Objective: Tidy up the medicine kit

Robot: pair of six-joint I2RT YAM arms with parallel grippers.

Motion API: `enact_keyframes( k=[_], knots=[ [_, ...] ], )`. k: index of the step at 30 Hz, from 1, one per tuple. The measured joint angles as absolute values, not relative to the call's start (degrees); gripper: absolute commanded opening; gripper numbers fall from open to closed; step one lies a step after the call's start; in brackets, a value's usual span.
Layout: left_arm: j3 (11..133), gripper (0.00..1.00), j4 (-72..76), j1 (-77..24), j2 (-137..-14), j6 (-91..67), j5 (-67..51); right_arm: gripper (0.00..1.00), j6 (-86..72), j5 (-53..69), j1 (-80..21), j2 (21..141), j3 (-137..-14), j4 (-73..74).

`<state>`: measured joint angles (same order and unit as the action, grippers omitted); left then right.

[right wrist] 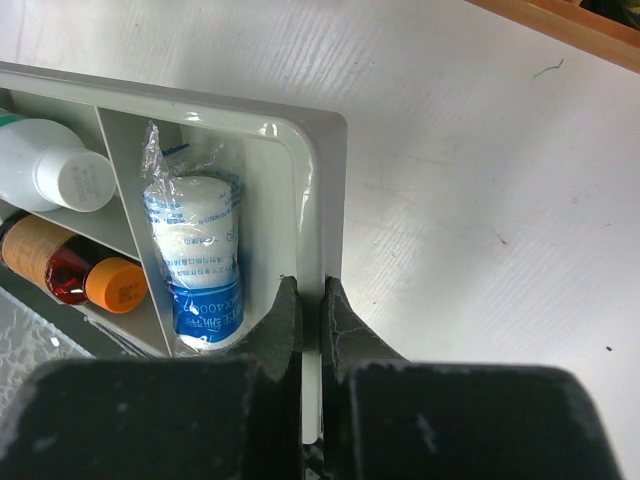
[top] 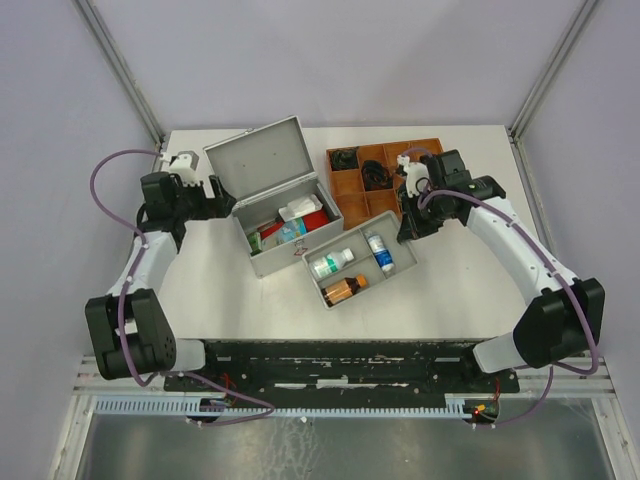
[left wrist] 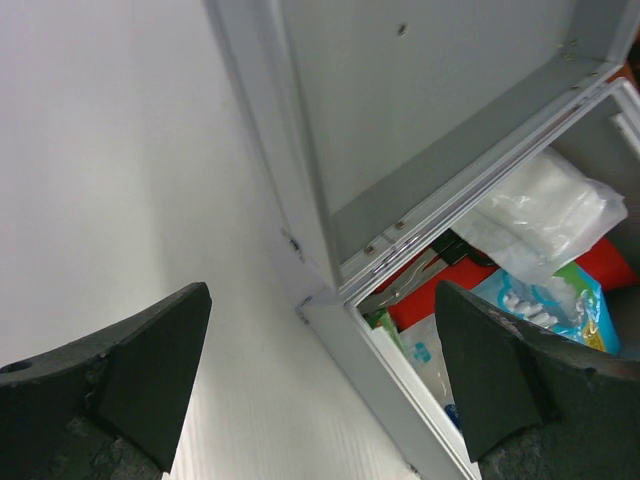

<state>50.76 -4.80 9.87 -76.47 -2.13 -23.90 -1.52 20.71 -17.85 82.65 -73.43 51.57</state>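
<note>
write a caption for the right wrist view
Right end effector pinches the rim of the grey tray beside a wrapped bandage roll

One medicine kit (top: 262,165) on the desk (top: 200,290), one grey divided tray (right wrist: 322,200), one brown wooden tray (top: 350,205). Two bottles in the grey tray — one white bottle (top: 330,264), one amber bottle (top: 343,291) — plus one wrapped bandage roll (top: 379,252). Inside the kit, at least three items: one red pouch (left wrist: 610,265), one clear plastic bag (left wrist: 545,215), one blue-green packet (left wrist: 550,305). Black pieces (top: 375,175) in the wooden tray, too small to count. Two arms: one left arm (top: 150,262), one right arm (top: 505,235).
</note>
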Motion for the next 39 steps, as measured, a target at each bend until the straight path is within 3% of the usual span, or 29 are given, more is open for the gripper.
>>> enact_keyframes(
  k=[5,9,22,39],
  knots=[
    [49.8,0.92,2.3,9.7,-79.2,-2.2,-30.3,0.01,-2.6,21.0,-17.9,83.0,-75.9,52.5],
    [48.2,0.96,4.4,9.4,-79.6,-3.4,-31.9,0.01,-5.5,20.9,-18.8,85.3,-80.1,52.1],
    [46.9,0.98,1.2,9.3,-69.9,-2.5,-25.9,0.0,-18.7,19.0,-26.6,99.9,-95.8,47.0],
    [45.4,0.98,-2.1,9.3,-62.3,-1.8,-25.1,0.01,-20.7,19.2,-30.4,120.1,-116.7,49.0]
  ],
)
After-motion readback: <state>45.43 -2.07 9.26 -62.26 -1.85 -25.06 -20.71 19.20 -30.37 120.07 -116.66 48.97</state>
